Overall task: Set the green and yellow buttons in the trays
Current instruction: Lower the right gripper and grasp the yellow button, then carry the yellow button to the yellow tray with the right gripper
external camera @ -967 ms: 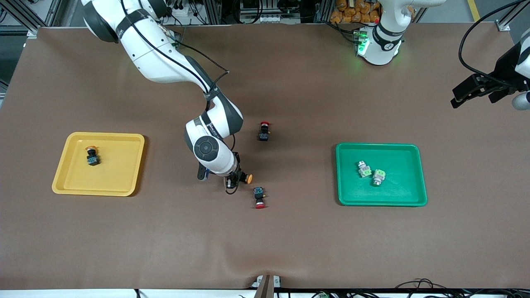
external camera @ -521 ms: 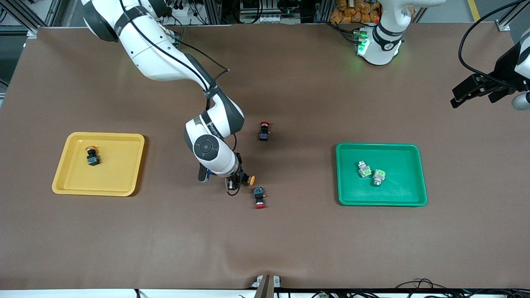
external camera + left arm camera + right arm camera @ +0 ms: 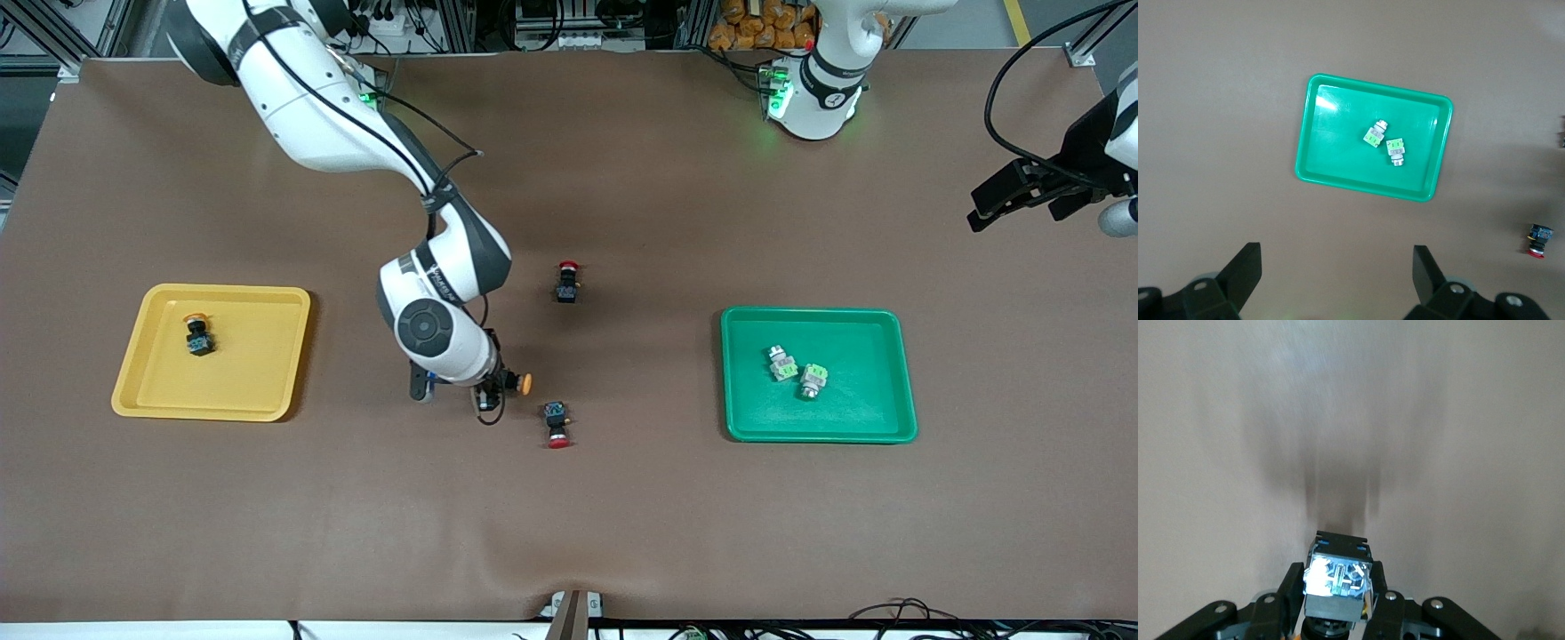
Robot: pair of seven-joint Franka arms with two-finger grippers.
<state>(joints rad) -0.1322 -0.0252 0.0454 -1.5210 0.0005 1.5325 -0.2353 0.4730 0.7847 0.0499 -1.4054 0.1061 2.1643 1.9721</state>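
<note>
Right tool [image 3: 500, 385] with yellow button [image 3: 516, 383], now nearer yellow tray [image 3: 293, 356].

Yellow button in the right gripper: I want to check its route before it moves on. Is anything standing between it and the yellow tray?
Nothing visible does. The right gripper holds the yellow button over bare table, and the stretch toward the yellow tray shows only the mat. Both red-capped switches lie toward the green tray's side.
</note>
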